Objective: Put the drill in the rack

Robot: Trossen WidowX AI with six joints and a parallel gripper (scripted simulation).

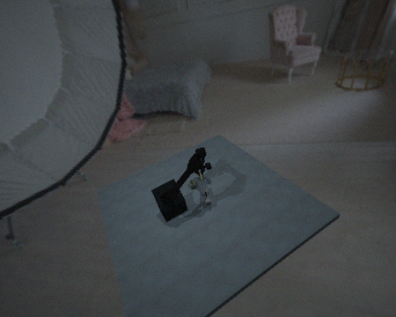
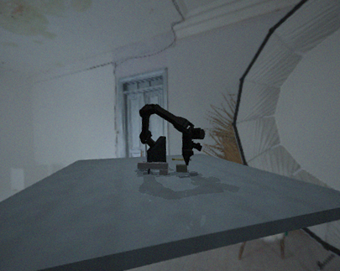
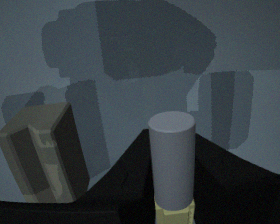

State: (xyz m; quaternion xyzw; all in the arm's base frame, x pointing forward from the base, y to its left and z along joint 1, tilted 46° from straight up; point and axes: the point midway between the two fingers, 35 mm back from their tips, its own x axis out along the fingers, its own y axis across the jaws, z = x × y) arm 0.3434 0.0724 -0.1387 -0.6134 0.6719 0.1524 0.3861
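Note:
My gripper (image 3: 163, 136) (image 2: 188, 163) is shut on the drill and holds it above the table. In the wrist view the drill shows a grey round end (image 3: 173, 160) and a yellow part (image 3: 174, 214) below it. In the exterior view its thin yellow part (image 2: 177, 159) sticks out sideways from the fingers, above an olive block (image 2: 181, 167) (image 3: 65, 150) (image 1: 193, 184). A long grey-pink piece (image 2: 152, 166) stands near the arm's base. I cannot tell surely which piece is the key or which is the rack; both are small and dark.
The arm's black base (image 1: 171, 204) (image 2: 159, 150) stands on the blue-grey table (image 1: 246, 251) (image 2: 115, 233). A low grey flat piece (image 2: 189, 174) lies beside the olive block. The arm's shadow falls over the small pieces and makes them hard to see.

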